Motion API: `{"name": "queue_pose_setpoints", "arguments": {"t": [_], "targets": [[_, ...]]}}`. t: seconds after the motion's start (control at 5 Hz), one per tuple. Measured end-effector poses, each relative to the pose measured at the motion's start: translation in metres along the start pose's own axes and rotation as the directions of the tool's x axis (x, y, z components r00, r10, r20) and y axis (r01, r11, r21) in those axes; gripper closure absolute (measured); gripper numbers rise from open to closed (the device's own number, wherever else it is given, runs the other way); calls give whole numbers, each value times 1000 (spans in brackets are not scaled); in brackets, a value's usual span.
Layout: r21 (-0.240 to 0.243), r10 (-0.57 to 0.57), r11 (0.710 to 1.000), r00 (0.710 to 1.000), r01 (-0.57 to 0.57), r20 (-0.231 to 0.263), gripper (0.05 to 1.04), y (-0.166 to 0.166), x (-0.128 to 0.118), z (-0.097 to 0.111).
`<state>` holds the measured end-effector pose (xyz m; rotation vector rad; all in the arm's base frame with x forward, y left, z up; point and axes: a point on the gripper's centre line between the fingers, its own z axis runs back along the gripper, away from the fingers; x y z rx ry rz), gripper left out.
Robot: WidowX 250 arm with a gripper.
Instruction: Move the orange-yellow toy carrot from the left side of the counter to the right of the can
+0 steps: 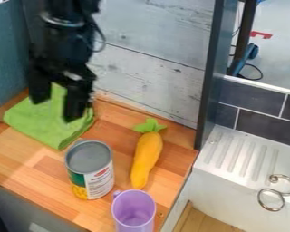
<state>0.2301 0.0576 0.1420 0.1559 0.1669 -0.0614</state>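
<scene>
A plank wall [157,38] is rising behind the worktop [173,165]; dark tiles [262,122] and a white sink [223,188] are lying right of the worktop.

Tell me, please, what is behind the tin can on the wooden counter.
Behind the tin can, bare wooden counter shows, with the green cloth further left. The spot directly behind the can is covered by it, so I cannot tell.

The wooden desk [26,158] has a striped grain of light and reddish-brown strips. A folded green cloth [44,124] lies flat near its back left corner. Just in front stands an upright food can [90,170], its grey end up. Beside it lies a yellow toy carrot [146,156], leafy top toward the back, and near its tip stands a purple mug [133,210], open end up.
</scene>
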Motion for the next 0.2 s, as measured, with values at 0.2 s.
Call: {"name": "queue_pose_setpoints", "arguments": {"t": [0.2], "targets": [[-52, -4, 999, 1000, 3, -24, 83, 10, -15, 2]]}}
